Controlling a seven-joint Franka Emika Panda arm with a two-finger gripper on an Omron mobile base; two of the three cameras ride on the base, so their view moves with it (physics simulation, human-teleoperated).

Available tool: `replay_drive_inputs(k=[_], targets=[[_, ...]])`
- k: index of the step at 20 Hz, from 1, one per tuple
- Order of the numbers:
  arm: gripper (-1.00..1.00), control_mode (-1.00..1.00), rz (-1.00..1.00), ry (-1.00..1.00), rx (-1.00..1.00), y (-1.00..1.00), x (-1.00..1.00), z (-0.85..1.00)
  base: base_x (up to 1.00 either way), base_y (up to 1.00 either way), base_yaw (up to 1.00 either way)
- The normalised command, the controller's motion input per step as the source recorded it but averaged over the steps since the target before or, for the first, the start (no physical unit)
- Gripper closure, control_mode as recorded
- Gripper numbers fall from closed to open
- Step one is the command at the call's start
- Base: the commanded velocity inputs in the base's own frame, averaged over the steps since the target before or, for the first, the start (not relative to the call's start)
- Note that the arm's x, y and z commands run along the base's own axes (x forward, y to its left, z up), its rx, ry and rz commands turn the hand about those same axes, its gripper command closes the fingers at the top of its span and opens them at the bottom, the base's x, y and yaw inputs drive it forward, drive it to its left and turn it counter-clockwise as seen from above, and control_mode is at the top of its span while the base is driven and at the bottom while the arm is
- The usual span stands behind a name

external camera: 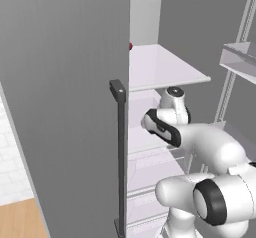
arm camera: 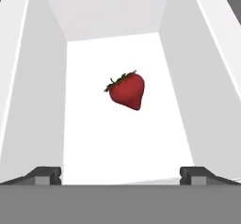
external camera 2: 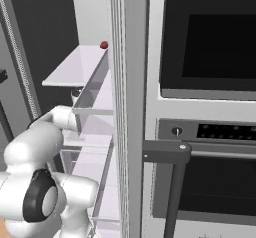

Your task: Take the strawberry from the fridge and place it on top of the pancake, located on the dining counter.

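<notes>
On fridge (external camera: 60,107) shelf (arm camera: 117,138), strawberry (arm camera: 127,91), tool (arm camera: 120,175) spread

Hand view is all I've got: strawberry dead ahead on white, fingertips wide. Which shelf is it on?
Observer: The strawberry lies on the fridge's white shelf below the upper one, under the gripper.
Operator: Doors out of the way?
Observer: Both stand open; the left door with its dark bar handle sits close beside the arm.
Operator: Anything on the right side?
Observer: In the right base view the open right door stands edge-on, with black-glass wall ovens beyond it.
Operator: Gripper state?
Observer: The gripper is open, holding nothing.
</notes>
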Motion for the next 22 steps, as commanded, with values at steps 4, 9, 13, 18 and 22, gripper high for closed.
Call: replay_drive_inputs(k=[4, 9, 13, 18, 22], targets=[[-1.00, -1.00, 0.00, 0.05, 0.00, -0.01, 0.33, -0.48, 0.00, 0.00, 0.00], [-1.00, -1.00, 0.00, 0.07, 0.00, 0.00, 0.31, -0.47, 0.00, 0.00, 0.00], [-1.00, -1.00, 0.00, 0.03, 0.00, -0.04, 0.38, -0.19, 0.00, 0.00, 0.00], [-1.00, -1.00, 0.00, 0.04, 0.00, -0.12, 0.40, 0.00, 0.00, 0.00, 0.00], [-1.00, -1.00, 0.00, 0.06, 0.00, -0.08, 0.43, -0.05, 0.00, 0.00, 0.00]])
